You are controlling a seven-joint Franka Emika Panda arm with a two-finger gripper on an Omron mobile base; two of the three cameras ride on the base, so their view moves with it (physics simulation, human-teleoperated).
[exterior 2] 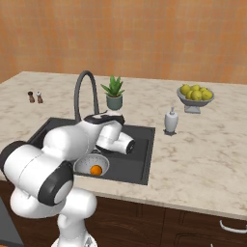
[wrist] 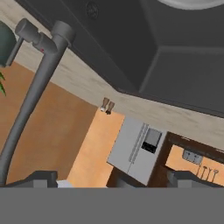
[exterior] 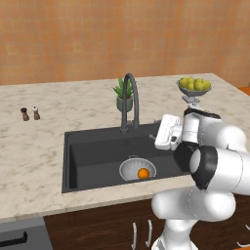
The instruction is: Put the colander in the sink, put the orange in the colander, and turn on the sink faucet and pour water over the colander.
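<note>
The colander [exterior: 132,168] sits in the black sink [exterior: 93,156], toward its front right, with the orange [exterior: 143,173] inside it. Both show again from the right, colander [exterior 2: 87,163] and orange [exterior 2: 96,170]. My gripper [exterior: 158,135] hovers above the sink's right part, turned sideways toward the sink faucet [exterior: 130,100] and a short way to its right. In the hand view my gripper [wrist: 114,178] is open, tips far apart with nothing between them. There the sink faucet [wrist: 33,92] runs down the left side, and the colander's rim [wrist: 192,3] shows at the top edge.
A small potted plant [exterior: 123,95] stands just behind the faucet. A footed bowl of yellow-green fruit [exterior: 194,87] is at the back right, with a soap dispenser [exterior 2: 171,120] beside the sink. Two small shakers [exterior: 30,114] stand on the counter [exterior: 34,156] at far left.
</note>
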